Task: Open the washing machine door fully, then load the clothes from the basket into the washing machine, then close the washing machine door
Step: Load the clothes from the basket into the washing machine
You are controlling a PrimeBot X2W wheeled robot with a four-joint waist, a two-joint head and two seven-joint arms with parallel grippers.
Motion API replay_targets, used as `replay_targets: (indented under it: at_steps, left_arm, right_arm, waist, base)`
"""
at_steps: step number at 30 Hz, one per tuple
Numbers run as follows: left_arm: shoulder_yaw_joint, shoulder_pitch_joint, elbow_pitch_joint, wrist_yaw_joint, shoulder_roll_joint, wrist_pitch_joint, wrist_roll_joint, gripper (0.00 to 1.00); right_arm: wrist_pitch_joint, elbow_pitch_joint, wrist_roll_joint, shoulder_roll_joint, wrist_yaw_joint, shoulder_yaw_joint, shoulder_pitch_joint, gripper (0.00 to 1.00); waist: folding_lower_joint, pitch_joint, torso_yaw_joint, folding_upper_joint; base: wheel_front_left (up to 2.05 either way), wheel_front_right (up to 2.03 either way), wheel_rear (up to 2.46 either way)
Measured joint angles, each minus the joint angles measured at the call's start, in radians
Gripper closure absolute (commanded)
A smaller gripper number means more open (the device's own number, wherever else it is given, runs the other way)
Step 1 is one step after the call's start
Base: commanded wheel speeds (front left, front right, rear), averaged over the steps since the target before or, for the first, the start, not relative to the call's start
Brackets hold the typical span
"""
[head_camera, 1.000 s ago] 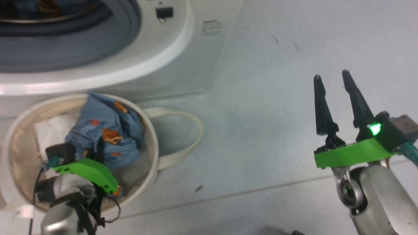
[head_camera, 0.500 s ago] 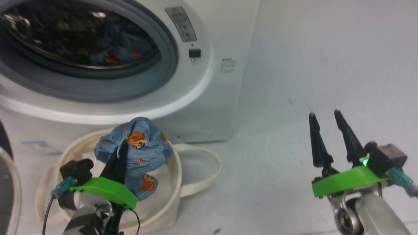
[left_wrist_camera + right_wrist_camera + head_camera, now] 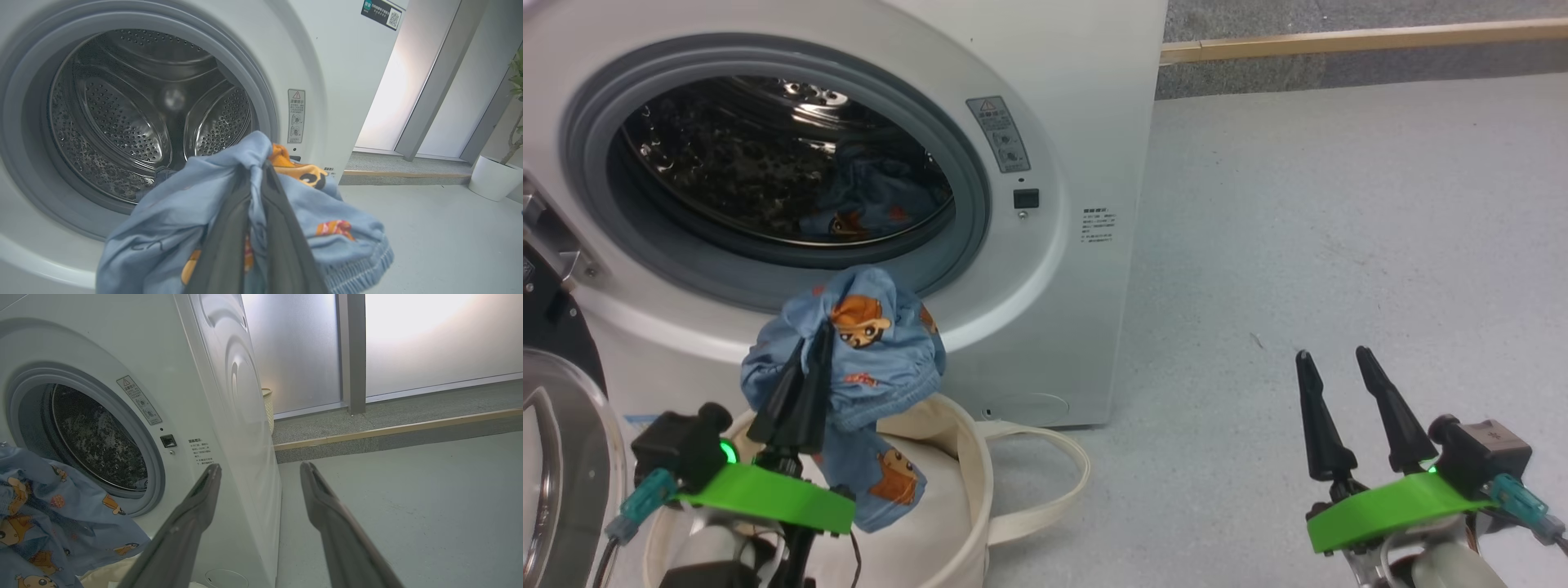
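— Looking round the room, what lies underfoot?
— A smooth, pale grey floor (image 3: 1339,204). A wooden strip (image 3: 1339,39) edges a raised grey step. Beyond it stand frosted glass panels (image 3: 429,335) and a white plant pot (image 3: 494,179).
— And the washing machine (image 3: 1062,98)?
— It stands on that floor, with the washing machine door (image 3: 556,457) swung open at its left.
— Where are the clothes (image 3: 866,351)?
— 1 printed blue piece is pinched tight in the left gripper (image 3: 813,347), hanging above the basket (image 3: 968,490) before the drum (image 3: 122,114). Another lies inside the drum.
— The right gripper (image 3: 1331,354)?
— Its 2 fingers stand apart, holding nothing, over bare floor well right of the machine.
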Motion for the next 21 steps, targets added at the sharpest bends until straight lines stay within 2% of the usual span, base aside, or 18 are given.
replay_targets:
  at_steps: [7, 13, 18, 21]
  left_arm:
    - [0.032, -0.017, -0.031, 0.000, 0.004, 0.000, 0.012, 1.00]
    - [0.042, -0.120, -0.021, 0.000, 0.051, 0.000, 0.016, 1.00]
    - [0.063, -0.238, 0.038, 0.000, 0.097, 0.000, 0.016, 1.00]
    - [0.080, -0.288, 0.102, 0.000, 0.106, -0.002, 0.011, 1.00]
  right_arm:
    - [0.000, -0.003, 0.001, 0.000, 0.000, -0.001, 0.000, 0.00]
    - [0.000, -0.008, 0.001, 0.000, 0.000, -0.001, -0.002, 0.00]
    - [0.000, -0.014, 0.000, 0.000, 0.000, 0.007, -0.018, 0.00]
    - [0.000, -0.018, -0.007, 0.000, 0.000, 0.008, -0.039, 0.00]
  waist:
    - [0.0001, 0.013, -0.004, 0.0000]
    - [0.0002, 0.035, -0.016, 0.0000]
    - [0.0002, 0.069, -0.034, 0.0000]
    - [0.0003, 0.096, -0.050, 0.0000]
  base:
    - [0.00, 0.00, 0.00]
    - [0.00, 0.00, 0.00]
    - [0.00, 0.00, 0.00]
    - [0.00, 0.00, 0.00]
